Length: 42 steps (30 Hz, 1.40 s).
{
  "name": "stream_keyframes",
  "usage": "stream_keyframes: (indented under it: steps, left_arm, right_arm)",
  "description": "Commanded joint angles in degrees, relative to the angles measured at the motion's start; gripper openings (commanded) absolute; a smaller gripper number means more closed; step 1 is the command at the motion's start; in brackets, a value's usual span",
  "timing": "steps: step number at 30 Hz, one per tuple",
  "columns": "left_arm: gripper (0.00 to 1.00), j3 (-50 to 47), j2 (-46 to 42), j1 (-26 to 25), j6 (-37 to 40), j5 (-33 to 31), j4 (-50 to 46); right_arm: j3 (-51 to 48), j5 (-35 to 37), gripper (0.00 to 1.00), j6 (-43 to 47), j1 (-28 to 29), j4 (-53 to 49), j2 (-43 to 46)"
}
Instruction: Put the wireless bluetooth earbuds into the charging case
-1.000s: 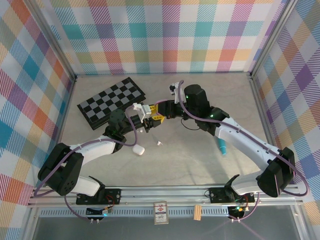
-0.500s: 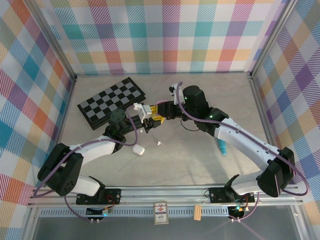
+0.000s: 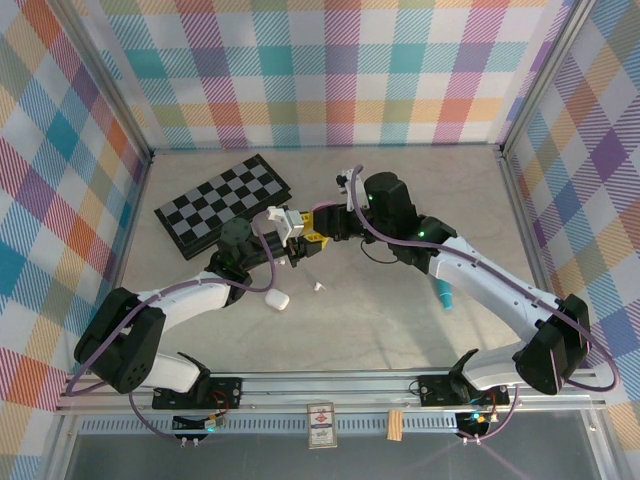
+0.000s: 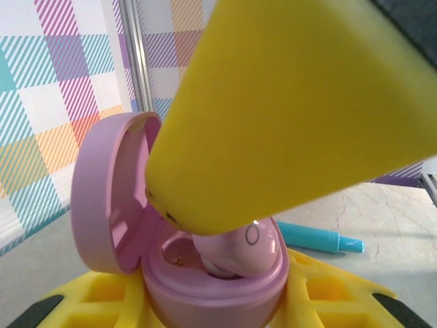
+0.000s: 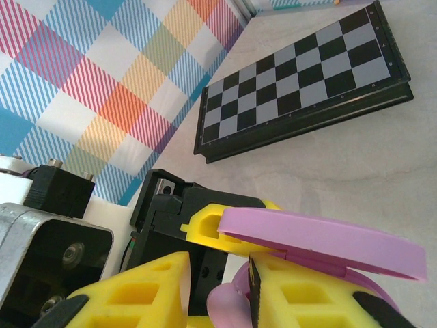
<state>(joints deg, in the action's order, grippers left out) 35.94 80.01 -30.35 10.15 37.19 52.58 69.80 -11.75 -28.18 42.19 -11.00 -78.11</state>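
2 arms meet just off the right end of the chessboard [image 3: 225, 203], a flat board of black and grey squares lying on the pale bench [image 3: 380, 330]. There the left claw [image 4: 215, 304] is clamped on 1 purple case [image 4: 113, 205], its yellow fingers [image 4: 328, 297], moulded with square pockets, hugging the rounded base on both sides. The case is smooth, glossy plastic, pebble-shaped, with its hinged lid tipped open. Inside sits 1 purple earbud [image 4: 239, 247], rounded, with a small oval ring on its face. Next to it 1 socket shows tiny gold contacts. A broad yellow finger [image 4: 287, 109] of the right claw [image 5: 250, 292] hangs right over the earbud and blocks much of the left wrist camera's sight. That claw is part open. Nearer the arm bases than the chessboard lie 1 white case [image 3: 279, 299], a smooth pebble, and near it 1 tiny white bud [image 3: 319, 287]. Well to the right of the chessboard lies 1 teal pen [image 3: 443, 294]. Bright plaid walls [image 3: 330, 70] surround it all.
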Motion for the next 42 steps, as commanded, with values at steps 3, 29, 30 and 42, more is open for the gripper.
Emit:
stream_keyframes:
  steps: [3, 29, 30, 42]
  left_arm:
    - [0.30, 1.78, -2.75, -0.68, 0.92, 2.28, 3.58]
    - [0.30, 1.86, -1.53, -0.68, 0.92, 1.55, 3.94]
    - [0.30, 1.94, -1.51, -0.68, 0.92, 1.57, 3.93]
    - [0.30, 1.72, -1.29, -0.68, 0.79, 1.57, 4.50]
  right_arm:
    - [-0.28, 2.27, 0.32, 1.20, -0.11, -2.44, 1.76]
    - [0.67, -3.45, 0.39, 1.47, 0.43, -4.16, 3.68]
    - [0.69, -3.51, 0.38, 1.43, 0.43, -4.15, 3.66]
    - [0.52, -2.40, 0.37, 1.56, 0.54, -5.30, 5.06]
